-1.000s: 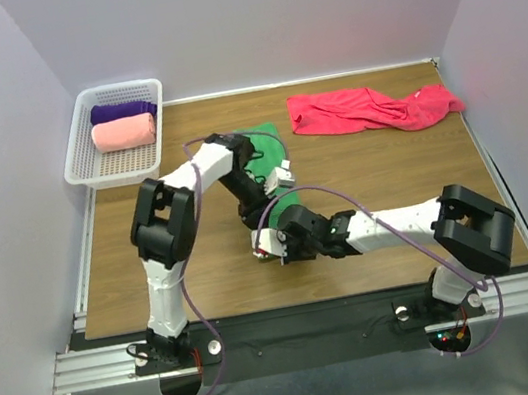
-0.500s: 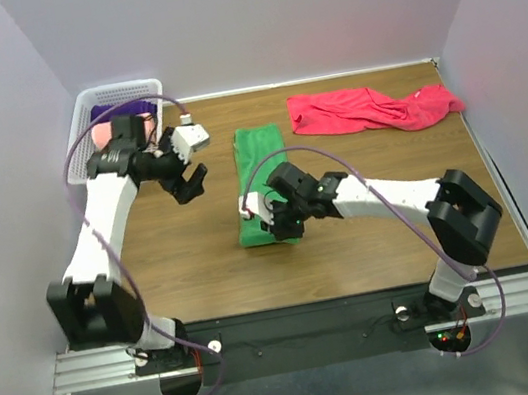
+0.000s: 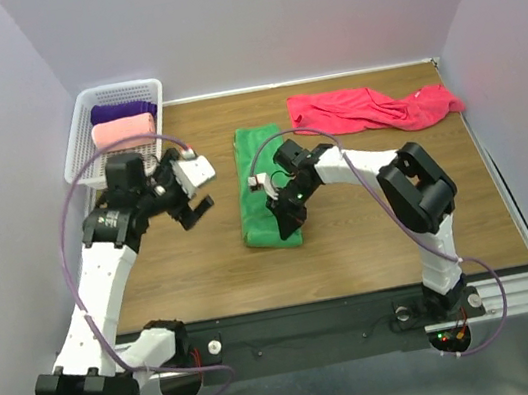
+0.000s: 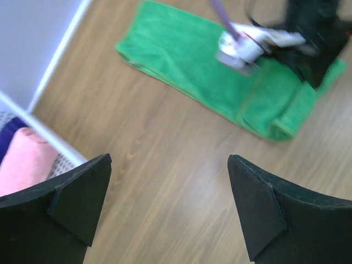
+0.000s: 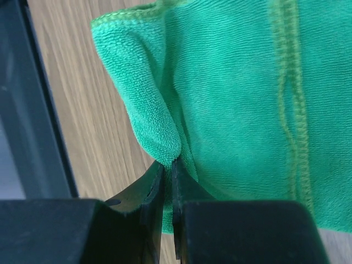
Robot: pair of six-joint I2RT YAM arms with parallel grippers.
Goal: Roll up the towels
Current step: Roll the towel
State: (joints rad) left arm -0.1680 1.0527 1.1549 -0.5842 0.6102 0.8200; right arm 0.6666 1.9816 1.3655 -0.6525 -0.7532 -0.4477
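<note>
The green towel (image 3: 260, 173) lies lengthwise mid-table, its near end folded into a thick roll (image 4: 275, 104). My right gripper (image 3: 283, 216) is shut on a fold of this towel (image 5: 236, 99), the cloth pinched between the closed fingertips (image 5: 168, 170). To the towel's left, my left gripper (image 3: 195, 209) hangs open over bare wood with nothing between its fingers (image 4: 77, 203). A crimson towel (image 3: 371, 107) lies crumpled at the back right. The salmon-pink towel (image 3: 123, 132) and the purple towel (image 3: 123, 110) sit rolled in the basket.
The white mesh basket (image 3: 117, 165) stands at the back left corner, close behind my left arm. Walls enclose the table on the left, back and right. The wooden table (image 3: 371, 230) shows bare wood to the right of the green towel.
My left arm swung left off the green towel and its gripper opened wide. My right gripper carried the towel's near end a little toward the far side.
</note>
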